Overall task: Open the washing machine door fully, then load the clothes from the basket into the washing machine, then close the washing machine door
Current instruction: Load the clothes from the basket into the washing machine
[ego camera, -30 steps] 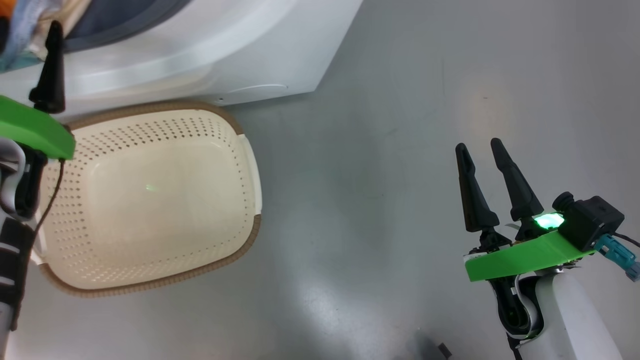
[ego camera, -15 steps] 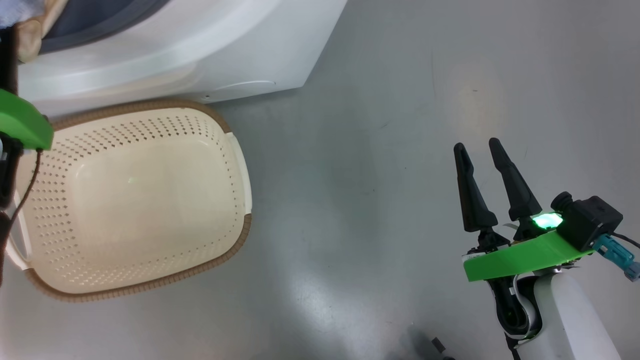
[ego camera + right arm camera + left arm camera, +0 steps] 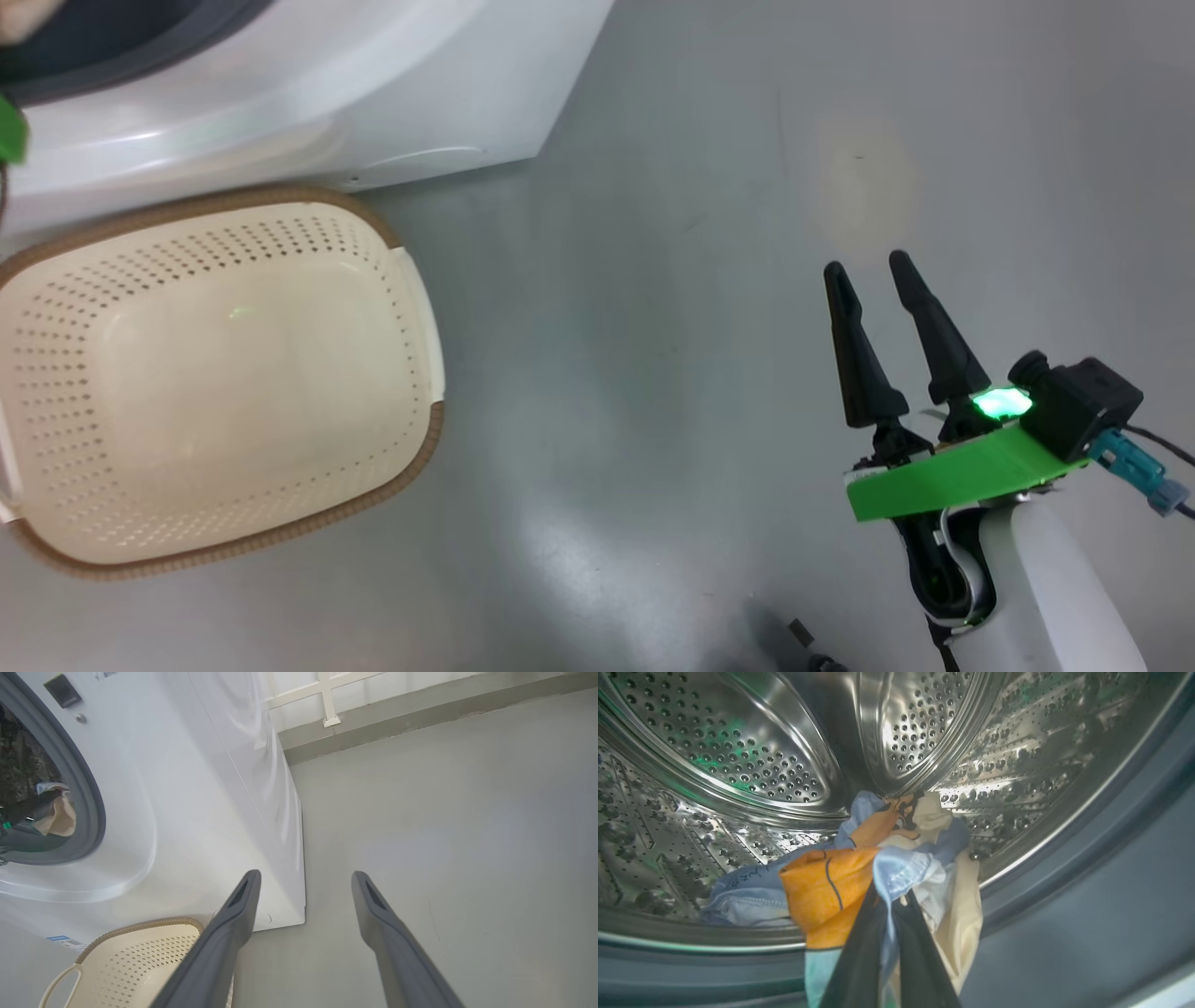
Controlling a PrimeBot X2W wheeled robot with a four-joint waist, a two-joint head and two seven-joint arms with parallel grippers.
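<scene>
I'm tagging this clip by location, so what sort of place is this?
Probably a laundry area, perhaps a test room: a white front-loading washing machine, a perforated basket on a grey floor, and clothes in the steel drum.

Blue-orange clothes (image 3: 831, 882) inside washing machine (image 3: 738, 742)

Floor (image 3: 644, 308): lying grey and glossy, catching a soft glare at the near side.
Pale patch (image 3: 861, 177): showing faintly on the floor, far right.
White frame (image 3: 325, 697): standing against the far wall.
</scene>
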